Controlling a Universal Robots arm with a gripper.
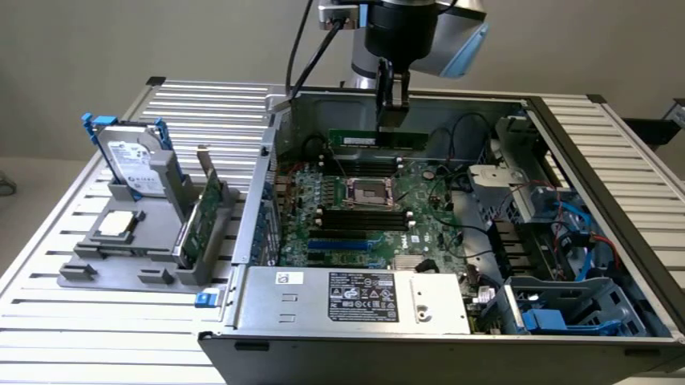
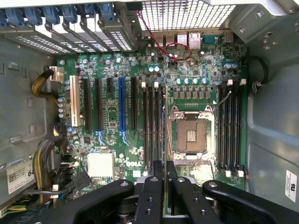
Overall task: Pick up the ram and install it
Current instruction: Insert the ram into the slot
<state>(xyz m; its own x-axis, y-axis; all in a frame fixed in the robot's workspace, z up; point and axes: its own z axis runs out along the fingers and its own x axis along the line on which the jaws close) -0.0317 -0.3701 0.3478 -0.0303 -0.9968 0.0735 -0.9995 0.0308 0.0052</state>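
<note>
- Claw (image 1: 392, 125): closed on the ram (image 1: 370, 139), pinching it at the top edge, about mid-length. 1 arm only, so no choice of hand.
- The ram hangs straight below the claw, thin edge down. Its long axis is level and sticks out to both sides of the fingers (image 2: 150, 196). In the wrist view it shows edge-on between them.
- Key relation: directly beneath the claw lie the black memory slots (image 2: 154, 126), and their long axis runs the same way as the ram's. Judged parallel, or close to it.
- The ram's edge appears to line up with the slot of that bank nearest the CPU socket (image 2: 190, 135). Exact slot cannot be told.
- Judged not seated: the ram is apart from the board, with a clear gap under it.
- 2 banks of memory slots, 1 on each side of the socket, all empty.
- Surface under the claw: the green motherboard (image 2: 112, 116), flat, crowded with small parts. Slot latches too small to tell open from shut.
- Room: long expansion slots, 1 of them blue (image 2: 122, 107), lie further off on the bank's far side from the socket.
- Cable bundles (image 2: 42, 158) sit well off beyond those.
- The case (image 1: 599, 152) walls stand well clear of the claw.
- Farthest: outside the case, on the slatted table (image 1: 64, 321), a grey holder (image 1: 118, 273) carries a hard drive (image 1: 134, 164) and an upright green card (image 1: 208, 212).
</note>
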